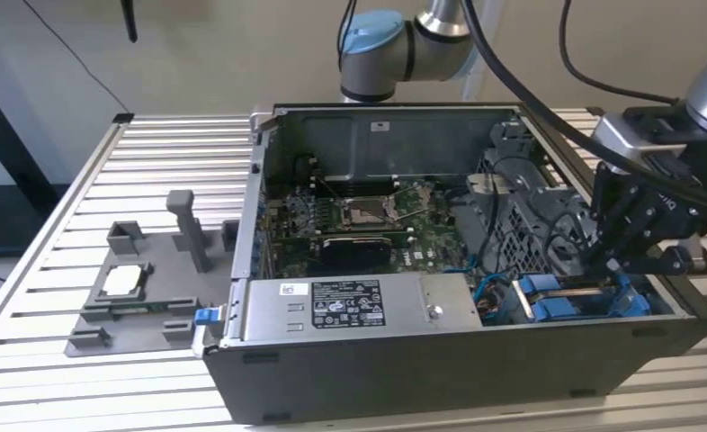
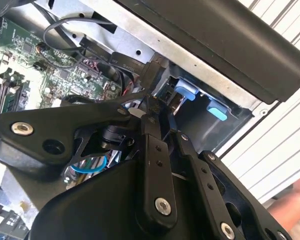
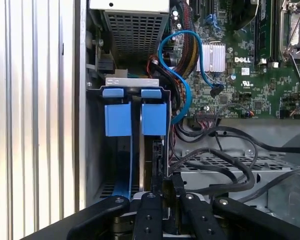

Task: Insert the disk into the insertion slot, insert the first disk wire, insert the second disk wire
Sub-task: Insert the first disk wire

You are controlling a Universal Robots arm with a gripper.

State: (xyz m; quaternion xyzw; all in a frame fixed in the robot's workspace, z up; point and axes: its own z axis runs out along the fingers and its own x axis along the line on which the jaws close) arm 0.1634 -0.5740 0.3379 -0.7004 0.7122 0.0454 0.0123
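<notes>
Fingers (image 3: 149,210) close together, apparently pinching black wire plug (image 3: 170,181). Gripper (image 3: 165,196) tip sits right at disk (image 3: 147,165). Disk stands on edge inside insertion slot (image 3: 96,150), blue carrier tabs (image 3: 118,119) showing. Slot lies in near corner of computer case (image 1: 450,378), exterior view's right.

Risk: plug meets connector skewed, so it jams or bends. Loose black cables (image 3: 251,172) beside linkage could snag.

Arm (image 1: 702,81) comes down steeply from right, wrist dipped into case on slatted tabletop (image 1: 41,270).

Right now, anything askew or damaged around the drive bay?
Nothing stands out. On the insertion slot, the blue tabs sit level, side by side; black cables beside it lie loose, undamaged. The pincer hangs at the slot.
</notes>
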